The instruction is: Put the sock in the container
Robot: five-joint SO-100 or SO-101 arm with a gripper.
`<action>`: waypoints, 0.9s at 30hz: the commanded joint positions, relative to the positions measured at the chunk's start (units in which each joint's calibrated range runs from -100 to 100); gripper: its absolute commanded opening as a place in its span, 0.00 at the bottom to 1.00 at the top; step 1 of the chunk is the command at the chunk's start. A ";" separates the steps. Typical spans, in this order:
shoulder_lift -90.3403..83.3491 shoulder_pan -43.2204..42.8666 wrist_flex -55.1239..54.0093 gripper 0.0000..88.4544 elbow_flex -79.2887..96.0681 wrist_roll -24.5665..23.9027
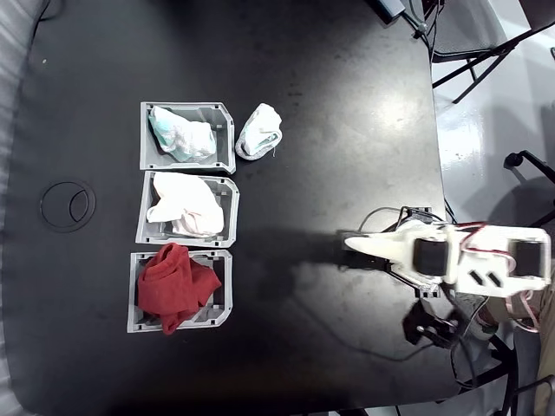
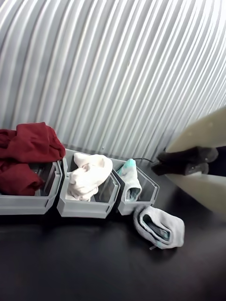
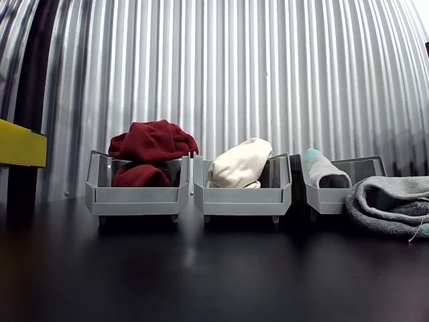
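Black and glossy, the desk (image 1: 286,104) is the biggest thing we see, with a corrugated metal wall (image 3: 268,74) rising behind it. On its right side in the fixed view sits the white arm (image 1: 460,256), well apart from everything else; its pincer (image 1: 351,243) points toward the bins, and the fingers are pressed together. Three grey bins stand touching in a column. The lowest bin (image 1: 221,299) holds a red cloth (image 1: 173,286), the middle bin (image 1: 230,212) a white-pinkish cloth (image 1: 186,204), and the top one — the container (image 1: 224,117) — holds the sock (image 1: 182,134), white with a mint-teal end. Just beside the container's right wall a smaller folded sock (image 1: 259,131) lies on the desk — grey-white with a pale green band in the wrist view.
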 commanded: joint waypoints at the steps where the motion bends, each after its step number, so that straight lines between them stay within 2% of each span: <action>1: -6.21 -0.08 -6.45 0.01 9.88 -0.08; 14: -18.25 -0.08 -16.35 0.01 33.87 0.10; 27: -17.83 -0.08 -16.44 0.01 38.01 0.15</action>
